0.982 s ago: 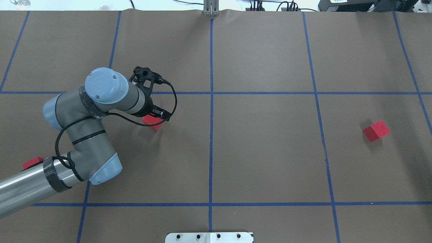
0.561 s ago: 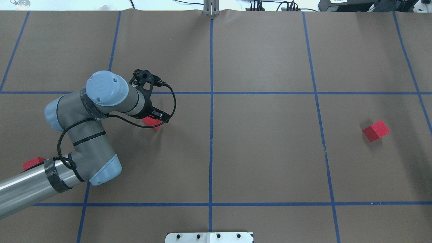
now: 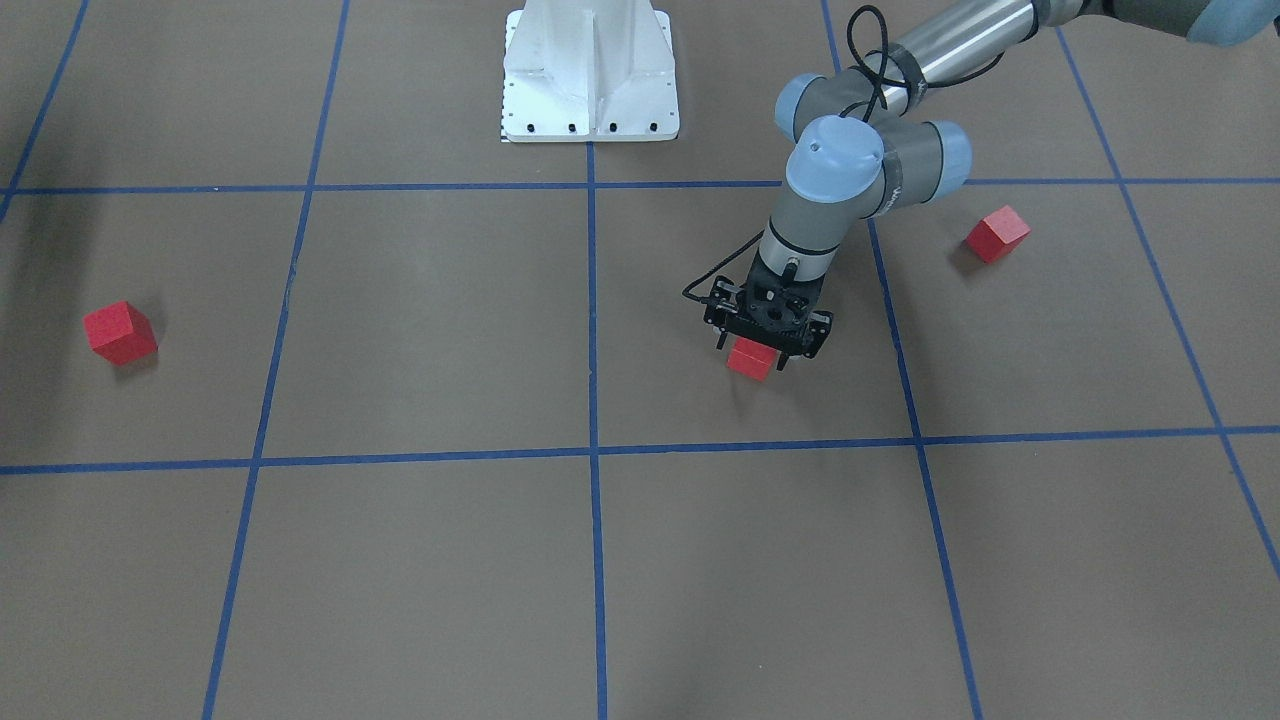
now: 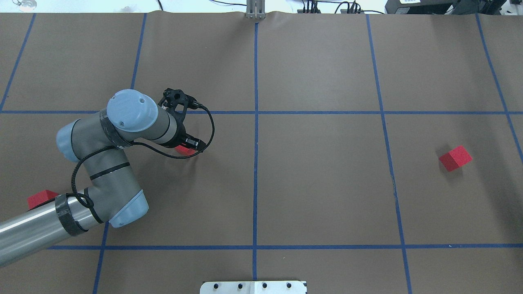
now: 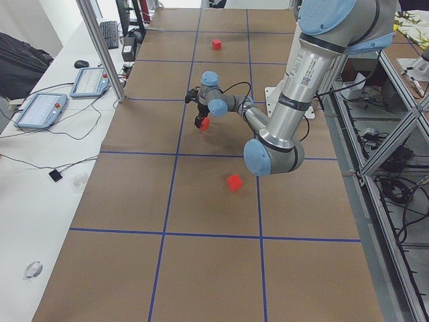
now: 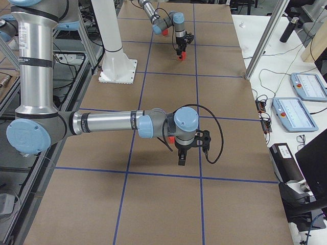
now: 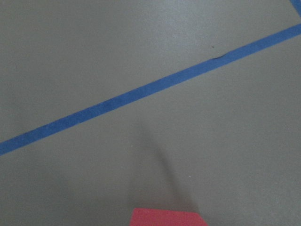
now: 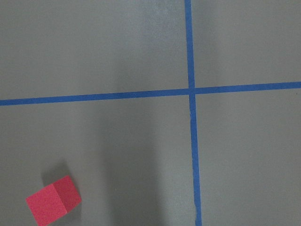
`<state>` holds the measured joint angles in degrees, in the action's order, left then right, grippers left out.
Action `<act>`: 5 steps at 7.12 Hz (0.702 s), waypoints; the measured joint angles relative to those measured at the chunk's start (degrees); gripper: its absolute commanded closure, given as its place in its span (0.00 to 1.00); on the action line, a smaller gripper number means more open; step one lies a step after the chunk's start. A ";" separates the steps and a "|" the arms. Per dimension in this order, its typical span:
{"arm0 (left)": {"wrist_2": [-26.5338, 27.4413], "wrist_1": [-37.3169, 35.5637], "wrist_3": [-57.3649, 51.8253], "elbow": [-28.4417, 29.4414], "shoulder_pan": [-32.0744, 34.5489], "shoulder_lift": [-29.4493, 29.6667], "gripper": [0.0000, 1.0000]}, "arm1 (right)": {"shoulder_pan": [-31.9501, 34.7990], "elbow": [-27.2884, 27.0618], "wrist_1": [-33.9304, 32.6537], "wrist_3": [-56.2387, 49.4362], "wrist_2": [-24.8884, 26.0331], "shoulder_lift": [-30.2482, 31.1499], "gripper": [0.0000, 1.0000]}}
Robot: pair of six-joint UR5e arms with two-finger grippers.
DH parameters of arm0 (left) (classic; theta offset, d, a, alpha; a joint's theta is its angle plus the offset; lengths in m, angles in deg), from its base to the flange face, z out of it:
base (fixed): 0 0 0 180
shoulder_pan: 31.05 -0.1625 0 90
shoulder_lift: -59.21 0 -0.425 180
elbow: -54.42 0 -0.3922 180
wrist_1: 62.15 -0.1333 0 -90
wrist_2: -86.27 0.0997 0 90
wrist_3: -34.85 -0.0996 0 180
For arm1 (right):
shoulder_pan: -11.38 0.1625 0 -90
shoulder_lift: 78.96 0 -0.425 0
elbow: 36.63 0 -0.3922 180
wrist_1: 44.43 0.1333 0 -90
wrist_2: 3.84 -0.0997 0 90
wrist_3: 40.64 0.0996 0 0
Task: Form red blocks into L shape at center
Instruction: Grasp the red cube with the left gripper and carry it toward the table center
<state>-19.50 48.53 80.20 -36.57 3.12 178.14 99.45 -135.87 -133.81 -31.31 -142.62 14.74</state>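
Note:
My left gripper (image 3: 755, 345) points straight down over one of the red blocks (image 3: 752, 358), open, with a finger on each side of it. From overhead that block (image 4: 184, 150) is mostly covered by the gripper (image 4: 188, 145). The left wrist view shows only its top edge (image 7: 164, 217). A second red block (image 4: 39, 199) peeks out beside the left forearm. The third (image 4: 455, 158) sits alone at the far right and shows in the right wrist view (image 8: 52, 201). The center crossing (image 4: 256, 112) is bare. My right gripper (image 6: 181, 159) shows only from the side, and I cannot tell its state.
The white robot base (image 3: 590, 75) stands at the near table edge. Blue tape lines (image 4: 255, 179) divide the brown surface into large squares. Tablets and cables lie on the white bench (image 5: 47, 107) beyond the table's far edge.
The left arm has shifted slightly and its gripper has sunk lower over the block, hiding more of it. The other two blocks have not moved.

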 measured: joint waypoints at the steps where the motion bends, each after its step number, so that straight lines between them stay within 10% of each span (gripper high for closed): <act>1: 0.00 -1.24 0.26 -1.01 0.15 0.11 1.00 | 0.00 -0.01 0.02 0.04 -0.01 0.01 0.01; 5: -0.22 -16.07 6.68 -2.76 1.94 10.30 1.00 | 0.00 -0.07 0.09 0.11 -0.16 -0.11 0.01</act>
<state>-19.72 32.46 86.88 -39.34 5.06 188.44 99.45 -135.94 -133.73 -31.20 -142.78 14.63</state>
